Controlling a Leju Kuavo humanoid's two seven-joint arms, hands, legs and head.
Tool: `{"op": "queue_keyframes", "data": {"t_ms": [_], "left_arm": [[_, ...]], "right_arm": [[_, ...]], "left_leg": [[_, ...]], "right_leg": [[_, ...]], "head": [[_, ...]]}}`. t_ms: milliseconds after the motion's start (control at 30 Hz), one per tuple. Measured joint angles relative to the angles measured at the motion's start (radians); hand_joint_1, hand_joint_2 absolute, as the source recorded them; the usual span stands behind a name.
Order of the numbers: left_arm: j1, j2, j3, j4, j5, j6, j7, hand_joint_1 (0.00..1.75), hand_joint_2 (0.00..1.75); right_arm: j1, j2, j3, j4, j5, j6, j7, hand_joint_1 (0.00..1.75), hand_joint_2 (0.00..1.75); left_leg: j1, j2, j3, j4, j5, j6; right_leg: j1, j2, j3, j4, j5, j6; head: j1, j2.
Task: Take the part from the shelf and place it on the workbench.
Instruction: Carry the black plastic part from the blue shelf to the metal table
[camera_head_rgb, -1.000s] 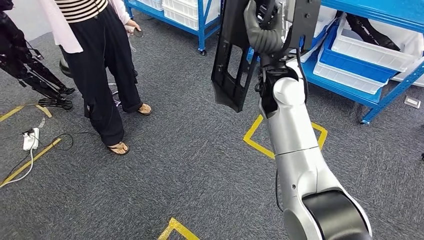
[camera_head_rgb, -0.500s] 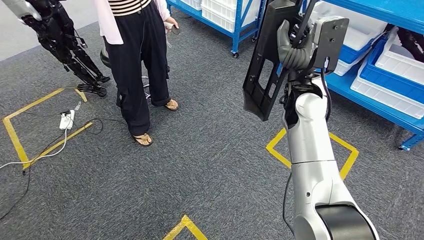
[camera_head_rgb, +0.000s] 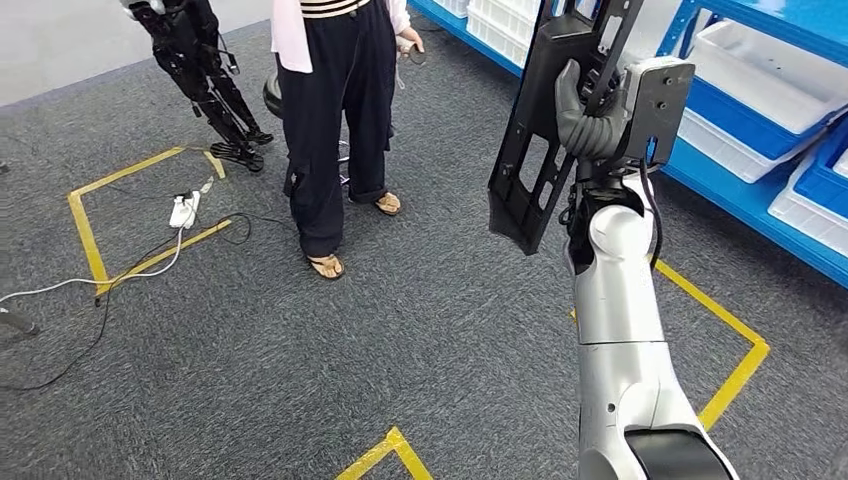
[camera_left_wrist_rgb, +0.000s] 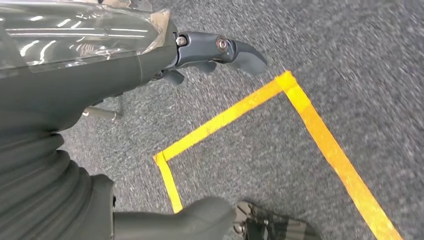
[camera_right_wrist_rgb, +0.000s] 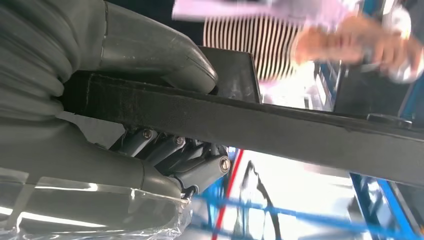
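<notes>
While my right hand (camera_head_rgb: 590, 115) is raised at upper centre-right of the head view, it grips the black plastic part (camera_head_rgb: 545, 120), a long flat panel with cut-out openings, held upright and a little tilted above the grey carpet (camera_head_rgb: 420, 330). My thick grey thumb (camera_right_wrist_rgb: 165, 55) presses one face of the part's edge and my darker fingers (camera_right_wrist_rgb: 175, 152) wrap the other face. My left hand (camera_left_wrist_rgb: 210, 55) hangs over the carpet holding nothing, its fingers loosely apart above a corner of yellow floor tape (camera_left_wrist_rgb: 285, 80). At the right edge of the head view stands the blue shelf (camera_head_rgb: 740, 190), carrying white bins (camera_head_rgb: 770, 75). A person in black trousers (camera_head_rgb: 335, 110) and sandals stands at upper centre-left, beside a white power strip (camera_head_rgb: 182, 210) with trailing cables. A dark robot figure (camera_head_rgb: 205, 70) stands at upper left.
</notes>
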Motion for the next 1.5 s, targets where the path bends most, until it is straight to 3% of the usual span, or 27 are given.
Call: {"op": "queue_keyframes", "data": {"t_ms": [33, 100, 167, 200, 233, 300, 367, 433, 467, 533, 600, 667, 700, 767, 833, 900, 967, 1033, 1100, 1167, 1200, 1233, 1300, 1333, 1400, 1467, 1500], "left_arm": [[-0.001, 0.001, -0.003, 0.000, -0.005, 0.000, 0.000, 0.00, 1.75], [-0.005, 0.002, -0.009, 0.000, -0.014, 0.000, 0.001, 0.00, 1.75], [-0.007, 0.002, -0.017, 0.000, -0.021, 0.000, 0.003, 0.00, 1.75], [-0.007, 0.001, -0.020, 0.000, -0.023, 0.000, 0.005, 0.00, 1.75], [-0.007, 0.001, -0.021, 0.000, -0.025, 0.000, 0.006, 0.00, 1.75], [-0.007, -0.001, -0.023, 0.000, -0.027, 0.001, 0.007, 0.00, 1.75], [-0.007, -0.003, -0.023, 0.000, -0.030, 0.003, 0.007, 0.00, 1.75], [-0.004, -0.005, -0.023, 0.000, -0.033, 0.004, 0.008, 0.00, 1.75], [-0.003, -0.004, -0.023, 0.000, -0.034, 0.005, 0.008, 0.00, 1.75], [-0.002, -0.004, -0.024, 0.000, -0.039, 0.006, 0.008, 0.00, 1.75], [-0.005, -0.004, -0.026, 0.000, -0.042, 0.006, 0.008, 0.00, 1.75], [-0.007, -0.005, -0.029, 0.000, -0.043, 0.006, 0.008, 0.00, 1.75], [-0.006, -0.005, -0.031, 0.000, -0.044, 0.006, 0.009, 0.00, 1.75], [-0.006, -0.005, -0.033, 0.000, -0.047, 0.006, 0.010, 0.00, 1.75], [-0.008, -0.006, -0.037, 0.000, -0.051, 0.006, 0.010, 0.00, 1.75], [-0.010, -0.007, -0.041, 0.000, -0.052, 0.006, 0.010, 0.00, 1.75], [-0.010, -0.007, -0.043, 0.000, -0.052, 0.006, 0.010, 0.00, 1.75], [-0.010, -0.006, -0.043, 0.000, -0.052, 0.006, 0.010, 0.00, 1.75], [-0.011, -0.005, -0.043, 0.000, -0.052, 0.006, 0.010, 0.00, 1.75], [-0.012, -0.005, -0.043, 0.000, -0.050, 0.006, 0.014, 0.00, 1.75], [-0.012, -0.005, -0.043, 0.000, -0.047, 0.007, 0.017, 0.00, 1.75], [-0.011, -0.005, -0.043, 0.000, -0.044, 0.009, 0.020, 0.00, 1.75], [-0.011, -0.006, -0.043, 0.000, -0.039, 0.013, 0.025, 0.00, 1.75], [-0.011, -0.005, -0.043, 0.000, -0.037, 0.014, 0.027, 0.00, 1.75], [-0.010, -0.005, -0.043, 0.000, -0.034, 0.016, 0.029, 0.00, 1.75], [-0.008, -0.005, -0.043, 0.000, -0.034, 0.018, 0.032, 0.00, 1.75], [-0.007, -0.005, -0.042, 0.000, -0.034, 0.019, 0.033, 0.00, 1.75]], "right_arm": [[-0.003, 0.006, 0.000, -0.001, -0.002, 0.005, 0.004, 1.75, 1.75], [-0.010, 0.017, 0.000, 0.000, -0.005, 0.014, 0.009, 1.75, 1.75], [-0.018, 0.032, 0.002, 0.003, -0.006, 0.022, 0.010, 1.75, 1.75], [-0.022, 0.042, 0.005, 0.004, -0.007, 0.025, 0.010, 1.75, 1.75], [-0.028, 0.053, 0.008, 0.004, -0.007, 0.029, 0.010, 1.75, 1.75], [-0.043, 0.073, 0.016, 0.004, -0.008, 0.034, 0.011, 1.75, 1.75], [-0.055, 0.088, 0.026, 0.005, -0.006, 0.039, 0.012, 1.75, 1.75], [-0.062, 0.103, 0.037, 0.008, 0.002, 0.046, 0.015, 1.75, 1.75], [-0.065, 0.112, 0.044, 0.010, 0.007, 0.048, 0.016, 1.75, 1.75], [-0.074, 0.129, 0.063, 0.018, 0.013, 0.049, 0.016, 1.75, 1.75], [-0.083, 0.135, 0.078, 0.028, 0.013, 0.050, 0.016, 1.75, 1.75], [-0.087, 0.135, 0.086, 0.038, 0.010, 0.049, 0.016, 1.75, 1.75], [-0.088, 0.135, 0.090, 0.043, 0.003, 0.048, 0.016, 1.75, 1.75], [-0.093, 0.135, 0.101, 0.051, -0.013, 0.045, 0.017, 1.75, 1.75], [-0.102, 0.135, 0.112, 0.058, -0.024, 0.041, 0.017, 1.75, 1.75], [-0.110, 0.135, 0.120, 0.063, -0.028, 0.037, 0.019, 1.75, 1.75], [-0.114, 0.135, 0.126, 0.068, -0.030, 0.034, 0.023, 1.75, 1.75], [-0.117, 0.134, 0.134, 0.072, -0.039, 0.025, 0.029, 1.75, 1.75], [-0.118, 0.133, 0.146, 0.075, -0.055, 0.010, 0.037, 1.75, 1.75], [-0.117, 0.132, 0.160, 0.081, -0.072, -0.003, 0.043, 1.75, 1.75], [-0.115, 0.132, 0.167, 0.085, -0.080, -0.007, 0.045, 1.75, 1.75], [-0.114, 0.133, 0.173, 0.089, -0.087, -0.010, 0.046, 1.75, 1.75], [-0.116, 0.133, 0.188, 0.095, -0.100, -0.013, 0.046, 1.75, 1.75], [-0.118, 0.133, 0.196, 0.098, -0.108, -0.014, 0.045, 1.75, 1.75], [-0.120, 0.134, 0.213, 0.106, -0.123, -0.018, 0.045, 1.75, 1.75], [-0.122, 0.135, 0.229, 0.113, -0.134, -0.022, 0.045, 1.75, 1.75], [-0.123, 0.136, 0.236, 0.115, -0.136, -0.022, 0.045, 1.75, 1.75]], "left_leg": [[0.001, -0.009, 0.002, -0.003, 0.002, 0.009], [0.001, -0.031, 0.002, -0.004, 0.002, 0.020], [-0.001, -0.059, 0.003, -0.003, 0.002, 0.023], [-0.001, -0.074, 0.004, -0.003, 0.002, 0.023], [-0.002, -0.087, 0.005, -0.002, 0.002, 0.022], [-0.003, -0.113, 0.004, 0.000, 0.001, 0.019], [-0.003, -0.134, 0.000, 0.002, 0.001, 0.011], [-0.001, -0.152, -0.004, -0.001, 0.004, -0.002], [0.000, -0.149, -0.006, 0.000, 0.003, -0.008], [-0.001, -0.104, -0.028, 0.042, -0.024, -0.020], [0.002, -0.046, -0.088, 0.163, -0.082, -0.030], [0.010, -0.027, -0.147, 0.273, -0.116, -0.039], [0.014, -0.023, -0.153, 0.280, -0.110, -0.043], [0.023, -0.003, -0.102, 0.181, -0.056, -0.049], [0.023, 0.039, -0.029, 0.055, -0.015, -0.048], [0.016, 0.053, -0.003, 0.013, -0.008, -0.037], [0.010, 0.027, -0.001, 0.009, -0.004, -0.021], [0.009, 0.004, 0.004, 0.002, -0.001, -0.004], [0.010, -0.018, 0.006, -0.001, 0.001, 0.007], [0.008, -0.045, 0.006, -0.001, 0.000, 0.011], [0.007, -0.059, 0.006, 0.000, 0.000, 0.011], [0.007, -0.074, 0.007, 0.000, 0.001, 0.011], [0.007, -0.101, 0.007, 0.001, 0.002, 0.008], [0.006, -0.113, 0.006, 0.003, 0.001, 0.005], [0.004, -0.131, 0.002, 0.003, 0.003, -0.005], [0.008, -0.143, -0.003, -0.001, 0.006, -0.017], [0.008, -0.131, -0.007, 0.006, 0.001, -0.021]], "right_leg": [[-0.003, 0.022, -0.020, 0.041, -0.021, -0.002], [-0.004, 0.061, -0.087, 0.175, -0.074, -0.010], [-0.001, 0.073, -0.144, 0.272, -0.098, -0.007], [0.000, 0.076, -0.148, 0.266, -0.086, -0.002], [0.000, 0.079, -0.132, 0.221, -0.059, 0.005], [-0.003, 0.113, -0.073, 0.078, 0.006, 0.013], [-0.004, 0.138, -0.038, -0.003, 0.039, 0.006], [-0.001, 0.125, -0.030, -0.012, 0.045, -0.009], [-0.003, 0.117, -0.027, -0.016, 0.047, -0.015], [-0.010, 0.097, -0.017, -0.025, 0.052, -0.033], [-0.007, 0.075, -0.009, -0.028, 0.049, -0.046], [-0.003, 0.047, -0.006, -0.028, 0.045, -0.053], [-0.002, 0.035, -0.005, -0.028, 0.043, -0.053], [-0.001, 0.014, -0.002, -0.026, 0.038, -0.048], [0.006, -0.002, 0.002, -0.024, 0.029, -0.036], [0.018, -0.017, 0.006, -0.023, 0.023, -0.025], [0.019, -0.033, 0.009, -0.023, 0.018, -0.015], [0.011, -0.006, -0.008, 0.017, -0.008, -0.011], [0.004, 0.047, -0.067, 0.140, -0.058, -0.017], [0.004, 0.069, -0.136, 0.265, -0.094, -0.017], [0.005, 0.073, -0.151, 0.282, -0.090, -0.012], [0.005, 0.075, -0.145, 0.258, -0.071, -0.005], [0.000, 0.099, -0.089, 0.123, -0.009, 0.008], [-0.002, 0.115, -0.060, 0.059, 0.017, 0.009], [-0.004, 0.133, -0.031, -0.003, 0.039, -0.001], [-0.003, 0.116, -0.027, -0.007, 0.044, -0.018], [-0.004, 0.107, -0.025, -0.010, 0.047, -0.026]], "head": [[0.000, 0.000], [0.002, 0.000], [0.003, 0.000], [0.003, 0.000], [0.003, 0.000], [0.003, 0.000], [0.002, 0.000], [0.003, 0.000], [0.003, 0.000], [-0.004, 0.000], [-0.010, 0.000], [-0.011, 0.000], [-0.011, 0.000], [-0.012, 0.000], [-0.011, 0.000], [-0.005, 0.000], [0.001, 0.000], [0.001, 0.000], [0.002, 0.000], [0.002, 0.000], [0.003, 0.000], [0.003, 0.000], [0.004, 0.000], [0.003, 0.000], [0.003, 0.000], [0.002, 0.000], [0.002, 0.000]]}}
